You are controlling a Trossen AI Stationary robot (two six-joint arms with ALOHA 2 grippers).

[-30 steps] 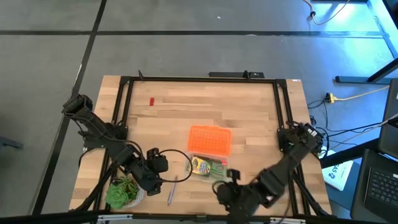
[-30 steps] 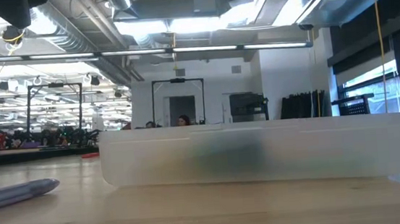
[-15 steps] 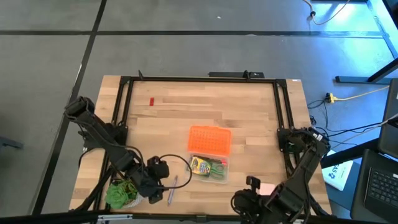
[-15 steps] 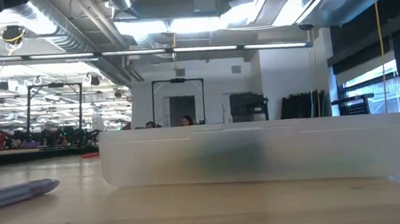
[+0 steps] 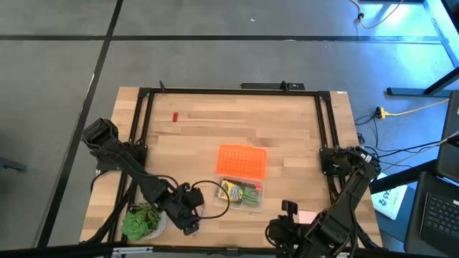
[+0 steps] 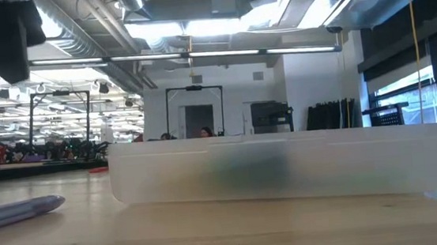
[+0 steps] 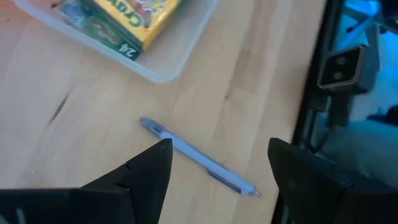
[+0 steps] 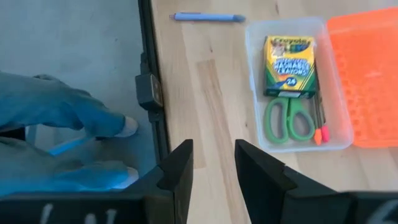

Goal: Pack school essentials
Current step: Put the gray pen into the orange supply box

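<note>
The left gripper [image 7: 214, 171] hovers with jaws wide directly above the greyish-purple pen [image 7: 198, 157], whose long axis runs slantwise across the gap, just left of the clear case [image 5: 242, 193]. The right gripper [image 8: 213, 163], jaws narrowly parted, waits farther right.

Crayon box [image 8: 288, 65] and scissors [image 8: 288, 118] in case [image 8: 253, 87], pen [image 7: 198, 157] beside

The greyish-purple pen [image 7: 198, 155] lies flat on the counter just ahead of the left arm's spread fingers [image 7: 148, 167], while the crayon box [image 8: 289, 65], green-handled scissors [image 8: 288, 118] and pencils [image 8: 319, 115] lie flat, well ahead of the right fingers [image 8: 179, 167].
</note>
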